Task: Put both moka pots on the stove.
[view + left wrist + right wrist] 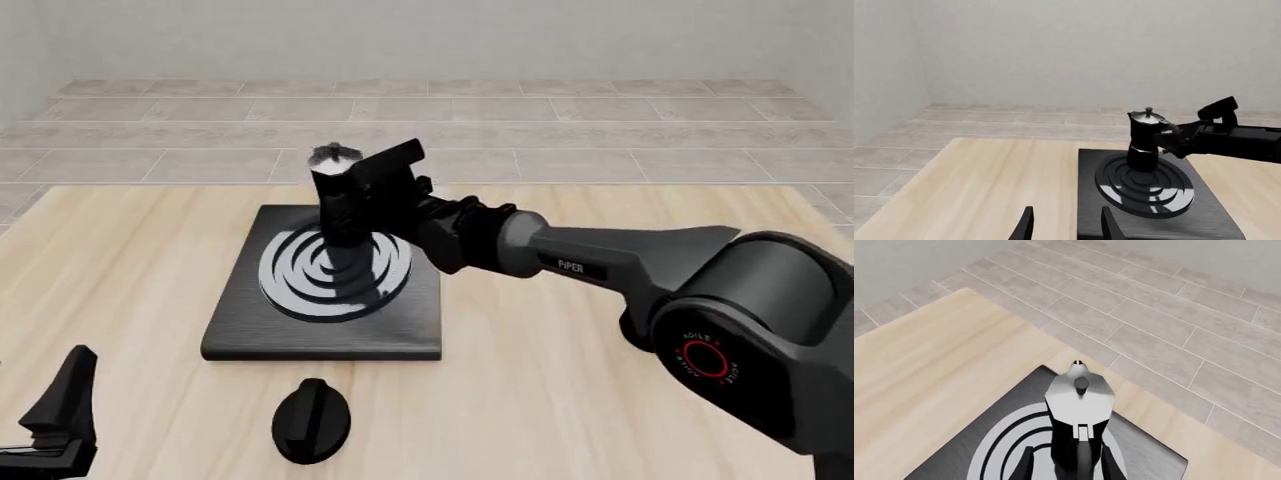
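One moka pot, black with a silver lid, stands upright on the ring burner of the flat black stove. My right gripper reaches in from the right at the pot's handle side. In the right wrist view its fingers stand wide apart on either side of the moka pot, open. The left wrist view shows the moka pot on the stove with the right gripper beside it. My left gripper is open and empty at the table's near left corner, well short of the stove.
A black teardrop-shaped knob lies on the wooden table just in front of the stove. Beyond the table's far edge is a tiled floor and a pale wall.
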Robot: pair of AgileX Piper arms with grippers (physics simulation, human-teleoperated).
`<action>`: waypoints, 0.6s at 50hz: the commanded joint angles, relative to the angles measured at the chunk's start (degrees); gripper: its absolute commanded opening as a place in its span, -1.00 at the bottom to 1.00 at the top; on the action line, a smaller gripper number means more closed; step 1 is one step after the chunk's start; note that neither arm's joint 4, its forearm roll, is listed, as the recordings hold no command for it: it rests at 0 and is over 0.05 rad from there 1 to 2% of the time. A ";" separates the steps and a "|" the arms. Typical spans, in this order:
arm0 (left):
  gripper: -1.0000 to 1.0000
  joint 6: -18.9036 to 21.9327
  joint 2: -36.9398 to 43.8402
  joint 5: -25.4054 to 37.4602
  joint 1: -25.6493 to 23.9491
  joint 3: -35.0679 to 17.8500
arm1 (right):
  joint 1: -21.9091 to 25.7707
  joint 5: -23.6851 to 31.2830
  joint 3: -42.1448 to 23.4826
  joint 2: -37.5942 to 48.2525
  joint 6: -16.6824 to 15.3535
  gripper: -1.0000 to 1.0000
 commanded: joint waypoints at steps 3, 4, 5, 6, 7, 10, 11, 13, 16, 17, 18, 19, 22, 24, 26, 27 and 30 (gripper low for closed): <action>1.00 0.10 -0.02 -0.04 -0.06 0.07 | 0.19 0.64 -0.14 -0.19 0.07 1.00; 1.00 0.10 -0.02 -0.02 -0.06 0.06 | 0.21 0.60 -0.08 -0.24 -0.12 1.00; 1.00 0.11 -0.02 -0.03 -0.06 0.07 | 0.31 0.52 0.02 -0.31 -0.19 1.00; 1.00 0.11 -0.02 -0.03 -0.06 0.07 | 0.40 0.54 0.01 -0.32 -0.12 1.00; 1.00 0.14 -0.02 0.01 -0.06 0.02 | 0.37 0.62 0.04 -0.38 -0.24 1.00; 1.00 0.15 0.03 0.10 -0.09 -0.11 | 0.42 0.64 0.24 -0.60 -0.31 1.00; 1.00 0.16 0.03 -0.04 -0.10 0.05 | 0.51 0.65 0.42 -0.83 -0.40 1.00; 1.00 0.18 0.03 -0.10 -0.14 0.12 | 0.63 0.75 0.68 -1.30 -0.50 1.00; 1.00 0.22 0.03 -0.10 -0.20 0.14 | 0.55 1.01 0.87 -1.89 -0.62 1.00; 1.00 0.24 0.02 -0.11 -0.21 0.15 | 0.63 1.01 1.06 -2.14 -0.67 1.00; 1.00 0.27 0.02 -0.12 -0.22 0.16 | 0.59 1.01 1.42 -2.62 -0.81 1.00; 1.00 0.27 0.02 -0.12 -0.22 0.16 | 0.59 1.01 1.43 -2.62 -0.81 1.00; 1.00 0.37 0.02 -0.15 -0.27 0.17 | 0.43 1.04 2.34 -3.65 -1.10 1.00; 1.00 0.39 0.00 -0.11 -0.28 0.16 | 0.34 1.05 2.52 -3.88 -1.14 1.00; 1.00 0.50 -0.01 -0.13 -0.37 0.16 | 0.34 1.22 3.15 -4.71 -1.09 1.00; 1.00 0.53 0.01 -0.12 -0.42 0.15 | 0.32 1.15 3.61 -5.14 -1.28 1.00; 1.00 0.63 0.02 0.01 -0.49 0.02 | 0.49 1.18 4.45 -6.00 -1.44 1.00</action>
